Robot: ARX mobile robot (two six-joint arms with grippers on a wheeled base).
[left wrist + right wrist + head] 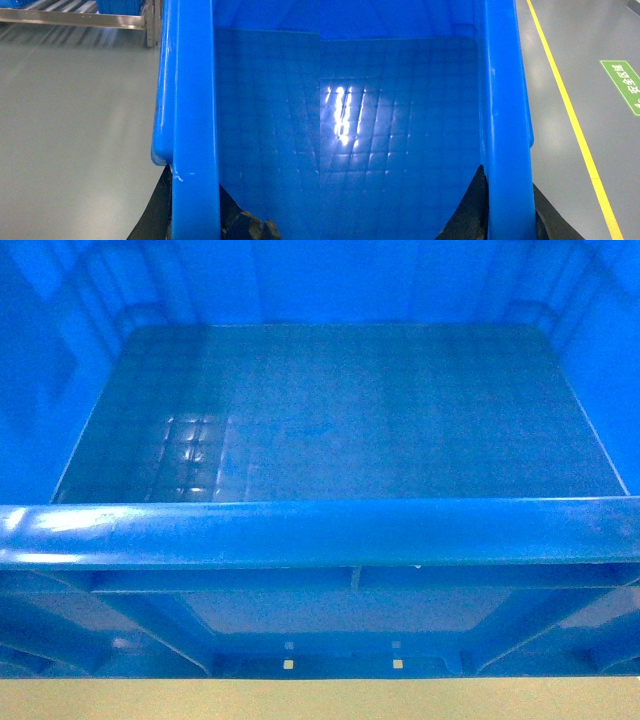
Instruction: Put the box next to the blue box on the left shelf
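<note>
A large rectangular bright-blue plastic crate [340,420] with a thick rolled rim fills the robot's forward view, its smooth flat floor bare and faintly gridded, its near rim running straight across the frame with ribbed outer wall below. The crate is held up off the ground between the two arms: the left gripper [195,220] has its dark fingers [155,215] set either side of the crate's left rim, one outside the wall and one inside, pinching it; the right gripper [510,220] clamps the opposite rim the same way, dark fingers [470,210] straddling the wall. Beneath the left side lies smooth grey floor [75,130], and beyond it, well apart, the edge of a grey metal roller rack [75,15] on which another blue box [120,6] sits. To the right, the floor carries a yellow line [570,115] and a green marking with white characters [626,85].
</note>
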